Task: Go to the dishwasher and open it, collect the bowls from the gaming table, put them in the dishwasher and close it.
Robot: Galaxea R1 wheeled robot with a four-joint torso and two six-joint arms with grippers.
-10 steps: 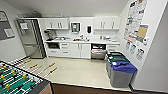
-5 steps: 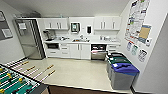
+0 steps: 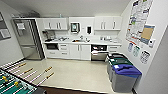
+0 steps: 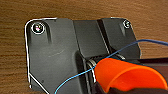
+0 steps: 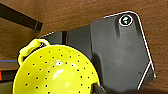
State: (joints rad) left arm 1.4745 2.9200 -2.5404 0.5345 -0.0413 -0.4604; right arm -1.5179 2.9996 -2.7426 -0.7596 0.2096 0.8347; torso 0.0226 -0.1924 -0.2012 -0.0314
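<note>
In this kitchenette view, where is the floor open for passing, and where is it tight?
Open: the pale floor between the white cabinets and the foosball table. Tight: beside the dishwasher, where the bins crowd the right wall. The countertop looks cluttered.

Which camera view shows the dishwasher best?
The head view. There the dishwasher sits under the counter at the far wall, its door partly open, beside the waste bins. The wrist views show other things instead: an orange bowl and a yellow perforated bowl over a wood-grain tabletop.
</note>
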